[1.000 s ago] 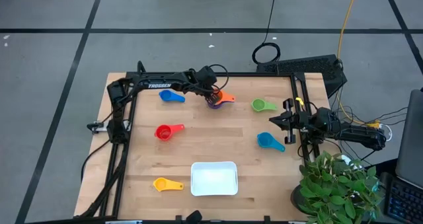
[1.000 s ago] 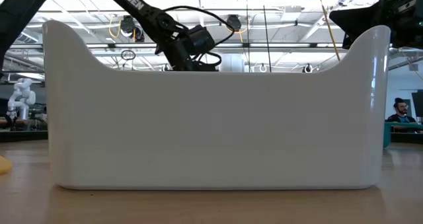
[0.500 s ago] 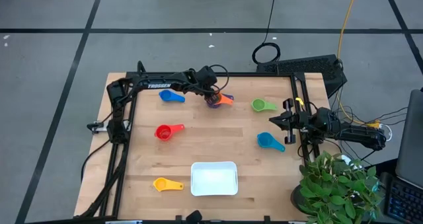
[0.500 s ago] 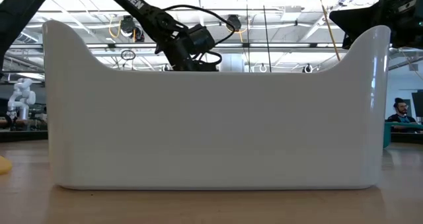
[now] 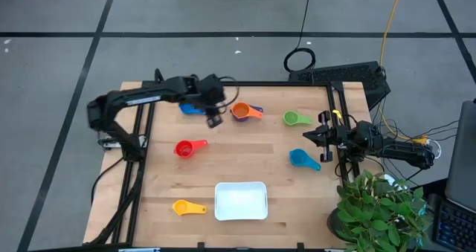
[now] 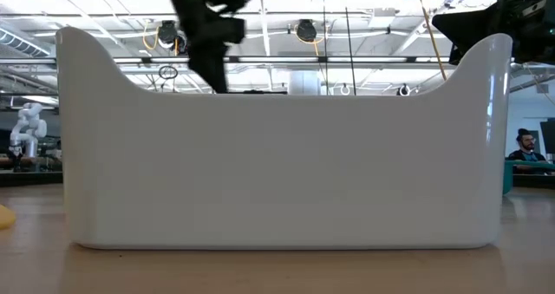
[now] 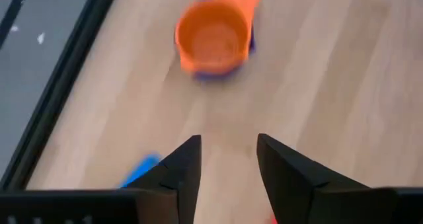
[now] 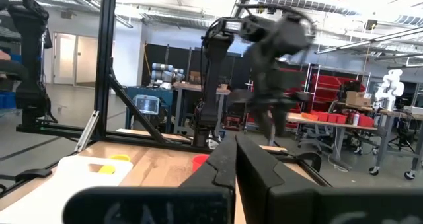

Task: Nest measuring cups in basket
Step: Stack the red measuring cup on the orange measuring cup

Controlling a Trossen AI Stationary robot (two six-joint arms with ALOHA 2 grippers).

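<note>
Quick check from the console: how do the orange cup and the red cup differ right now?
The orange cup sits nested in a dark blue cup, far from the basket; the red cup lies alone, nearer the basket. The left end effector, open, hangs beside the orange one. Both rest mouth-up on the table.

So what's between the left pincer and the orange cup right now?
Only bare tabletop. In the left wrist view the open left pincer faces the orange cup, which sits nested on a dark blue cup.

Left tool (image 5: 213, 119) off orange cup (image 5: 241, 111), now empty beside it.
</note>
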